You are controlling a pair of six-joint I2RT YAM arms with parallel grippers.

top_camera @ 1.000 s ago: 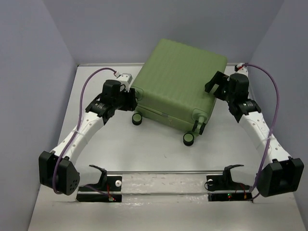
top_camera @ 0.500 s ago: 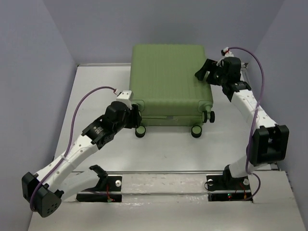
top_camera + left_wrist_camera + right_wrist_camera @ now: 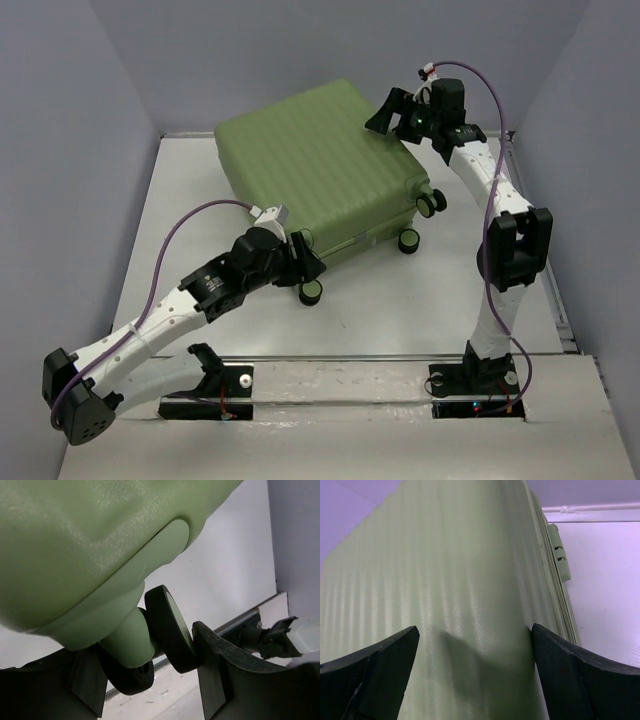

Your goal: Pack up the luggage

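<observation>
The suitcase (image 3: 320, 165) lies shut and skewed at the middle of the far edge of the desk (image 3: 400, 320). The left hand (image 3: 303, 264) straddles its near wheel (image 3: 170, 627), fingers spread, probably to swing it round. The right hand (image 3: 392, 112), also spread, braces the far-right corner. The far edge is close, with open room toward the near edge.

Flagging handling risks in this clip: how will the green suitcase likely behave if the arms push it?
The luggage looks stiff: its ribbed hard shell shows no denting where the right gripper straddles its edge. Lying flat on its broad side, it probably slides or swivels rather than tips. The round wheel between the left gripper's jaws may spin loose.
</observation>
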